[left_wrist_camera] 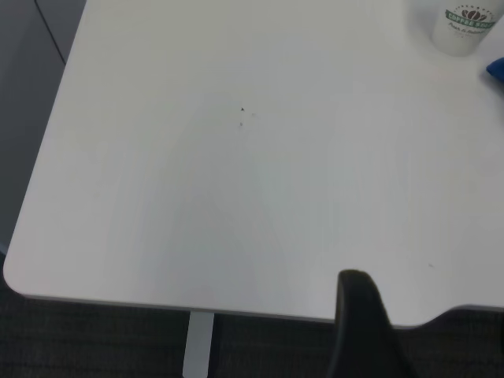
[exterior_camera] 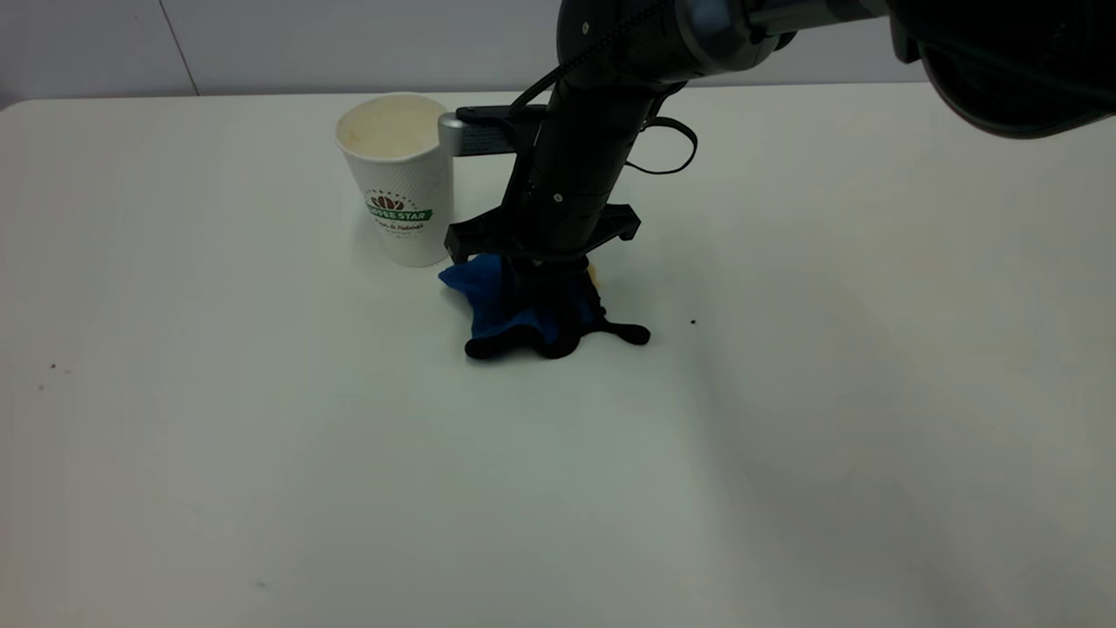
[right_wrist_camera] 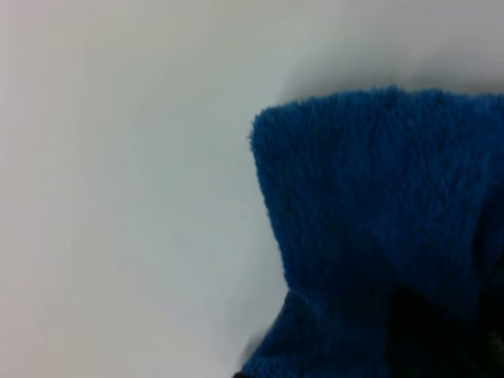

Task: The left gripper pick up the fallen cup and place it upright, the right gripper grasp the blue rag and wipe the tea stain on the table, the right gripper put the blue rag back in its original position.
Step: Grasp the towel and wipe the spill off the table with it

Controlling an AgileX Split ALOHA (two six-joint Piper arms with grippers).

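Directly beneath the right end effector (exterior_camera: 558, 301) — clamped on it — blue rag (exterior_camera: 493, 292) beside cup (exterior_camera: 399, 179).

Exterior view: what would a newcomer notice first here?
The right end effector comes down at the table's middle and presses the blue rag onto it. Just left of it stands the cup, upright. The left end effector is parked near the table's edge.
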